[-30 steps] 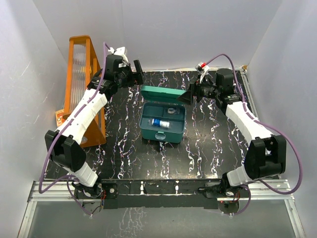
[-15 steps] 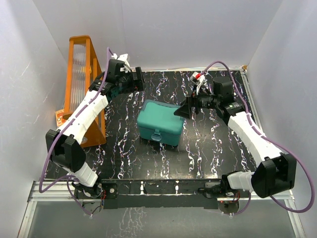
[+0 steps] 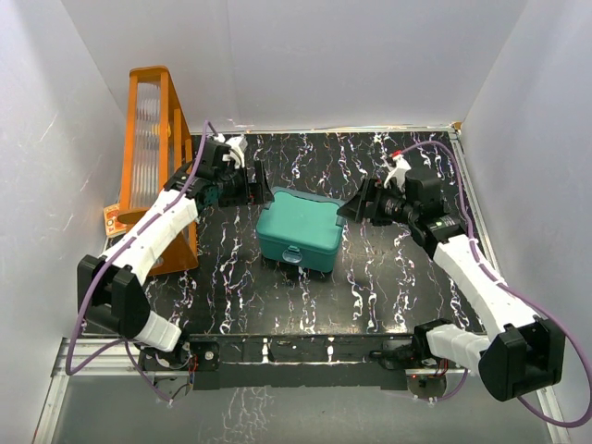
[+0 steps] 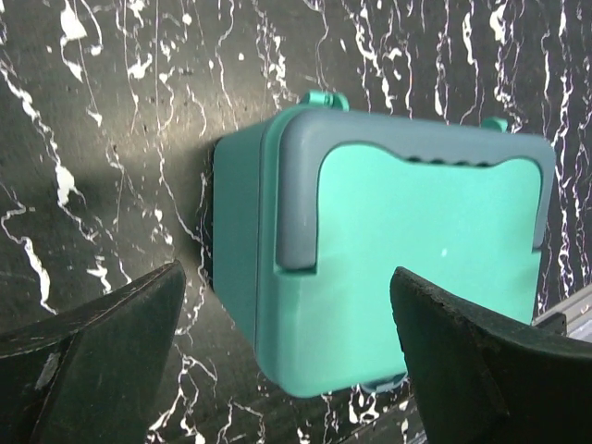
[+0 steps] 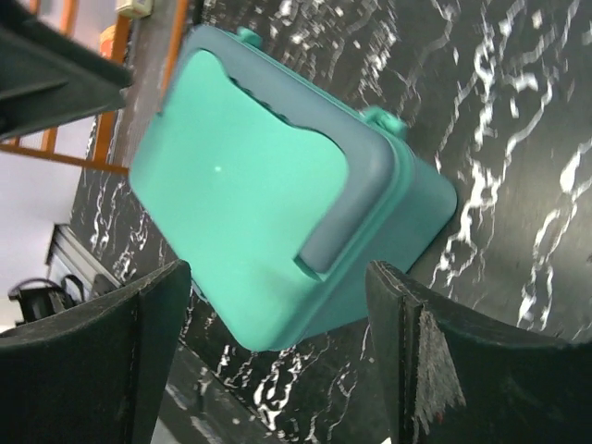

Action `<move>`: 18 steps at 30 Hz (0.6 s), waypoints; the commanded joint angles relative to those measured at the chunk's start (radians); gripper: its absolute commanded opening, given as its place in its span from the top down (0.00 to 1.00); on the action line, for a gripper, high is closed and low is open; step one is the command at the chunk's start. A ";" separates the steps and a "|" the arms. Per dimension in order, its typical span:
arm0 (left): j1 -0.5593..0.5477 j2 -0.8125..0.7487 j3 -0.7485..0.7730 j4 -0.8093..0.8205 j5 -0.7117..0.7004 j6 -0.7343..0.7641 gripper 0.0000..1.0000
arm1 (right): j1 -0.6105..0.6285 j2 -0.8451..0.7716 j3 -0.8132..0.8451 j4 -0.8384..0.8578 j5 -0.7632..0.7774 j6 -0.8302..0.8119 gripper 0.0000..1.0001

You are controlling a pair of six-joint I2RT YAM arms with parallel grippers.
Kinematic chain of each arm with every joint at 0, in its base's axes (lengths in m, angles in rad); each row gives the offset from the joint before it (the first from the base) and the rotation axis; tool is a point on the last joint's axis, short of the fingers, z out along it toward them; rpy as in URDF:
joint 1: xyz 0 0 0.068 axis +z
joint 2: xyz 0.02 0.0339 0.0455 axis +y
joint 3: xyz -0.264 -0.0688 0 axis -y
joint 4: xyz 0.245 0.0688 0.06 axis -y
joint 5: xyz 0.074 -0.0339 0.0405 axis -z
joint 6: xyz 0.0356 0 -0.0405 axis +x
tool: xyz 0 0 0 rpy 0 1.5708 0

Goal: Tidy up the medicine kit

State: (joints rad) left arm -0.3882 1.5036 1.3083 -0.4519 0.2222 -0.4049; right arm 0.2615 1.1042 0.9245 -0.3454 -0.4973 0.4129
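Note:
The medicine kit (image 3: 299, 231) is a teal-green box with its lid down, in the middle of the black marbled table; its small latch (image 3: 292, 256) faces the near edge. It fills the left wrist view (image 4: 398, 259) and the right wrist view (image 5: 277, 203). My left gripper (image 3: 259, 180) is open and empty, just off the kit's back left corner. My right gripper (image 3: 356, 205) is open and empty, just off the kit's back right corner. Neither touches the kit. The kit's contents are hidden under the lid.
A tall orange rack (image 3: 153, 139) stands at the left edge of the table, beside my left arm. White walls close in the back and both sides. The table's metal rail (image 3: 305, 356) runs along the near edge.
The kit's lid was open a second ago and is now shut. Both grippers have come down and in toward the kit's back corners.

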 commanded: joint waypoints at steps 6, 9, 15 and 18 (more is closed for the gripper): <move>0.004 -0.113 -0.172 0.056 0.084 -0.001 0.12 | 0.005 0.020 -0.129 0.103 -0.013 0.315 0.31; 0.005 -0.122 -0.223 0.105 0.140 -0.011 0.14 | 0.005 0.058 -0.147 0.147 -0.042 0.319 0.32; 0.004 -0.117 -0.273 0.099 0.149 -0.004 0.19 | 0.005 0.128 -0.157 0.238 -0.076 0.333 0.34; 0.005 -0.124 -0.305 0.098 0.140 -0.001 0.23 | 0.005 0.169 -0.173 0.275 -0.085 0.332 0.38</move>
State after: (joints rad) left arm -0.3878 1.4170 1.0527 -0.3283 0.3592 -0.4213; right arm 0.2619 1.2438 0.7689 -0.1974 -0.5522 0.7322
